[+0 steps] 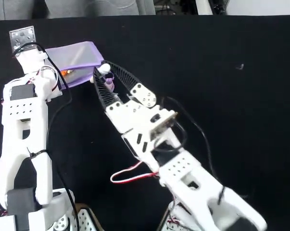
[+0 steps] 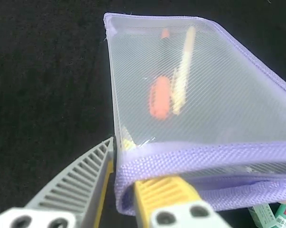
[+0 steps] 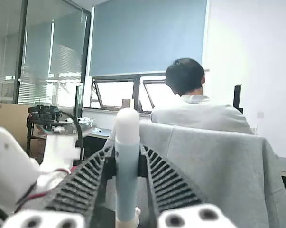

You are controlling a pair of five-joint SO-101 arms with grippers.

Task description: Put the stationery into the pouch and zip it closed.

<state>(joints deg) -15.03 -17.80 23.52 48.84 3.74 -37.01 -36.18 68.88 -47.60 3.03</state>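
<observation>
Currently: pouch (image 1: 75,57), purple mesh, at the far left of the table (image 1: 221,72); orange item (image 2: 159,97) and yellow pencil (image 2: 183,71) already inside. Left gripper (image 2: 126,190): clamped on the pouch's purple hem. Right gripper (image 1: 105,79): closed round a pale-blue stick (image 3: 127,180), its long axis along the fingers and its white cap past the tips. Key relation: the cap is just beside the pouch's near corner, so the right arm is nearer. Judged: the stick needs lining up with the mouth

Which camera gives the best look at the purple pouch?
The left wrist view: the pouch is close, stationery visible through its mesh. The high view has it small, partly behind an arm. The right wrist view faces the room.
</observation>
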